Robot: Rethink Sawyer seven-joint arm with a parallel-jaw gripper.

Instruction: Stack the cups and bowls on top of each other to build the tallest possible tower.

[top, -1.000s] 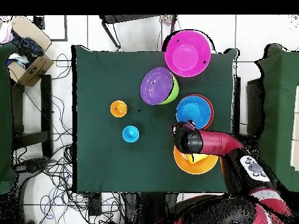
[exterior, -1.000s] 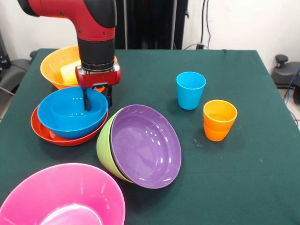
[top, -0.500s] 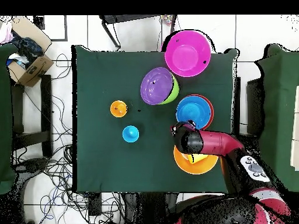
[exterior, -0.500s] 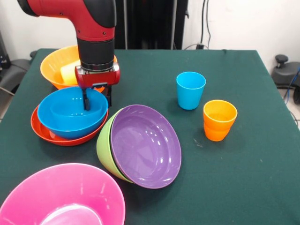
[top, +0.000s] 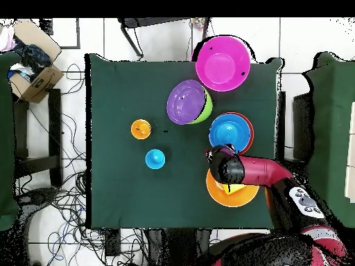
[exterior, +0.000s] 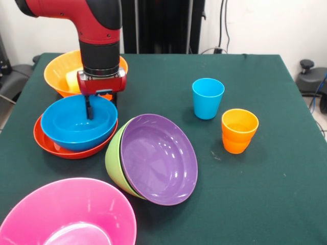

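Observation:
My gripper (exterior: 101, 103) is open and straddles the far rim of a blue bowl (exterior: 76, 125): one finger (exterior: 89, 108) hangs inside, the other stands behind the rim. That bowl sits nested in a red-orange bowl (exterior: 48, 145). Just behind them is the big orange bowl (exterior: 59, 69) holding a yellow cup (exterior: 75, 78). A purple bowl (exterior: 159, 158) lies tilted inside a green bowl (exterior: 113, 161). The pink bowl (exterior: 66, 214) is at the near left. A blue cup (exterior: 208, 98) and nested orange cups (exterior: 239, 130) stand upright to the right. From overhead the gripper (top: 220, 152) lies between blue bowl (top: 229, 131) and orange bowl (top: 232, 196).
A dark green cloth covers the table (exterior: 265, 194). The pink bowl overhangs the table's edge in the overhead view (top: 222, 64). A cardboard box (top: 31, 69) sits on the floor off one corner, with cables around the table.
The gripper has slid a little to the left along the blue bowl's far rim in the front view. The bowls and cups have not moved.

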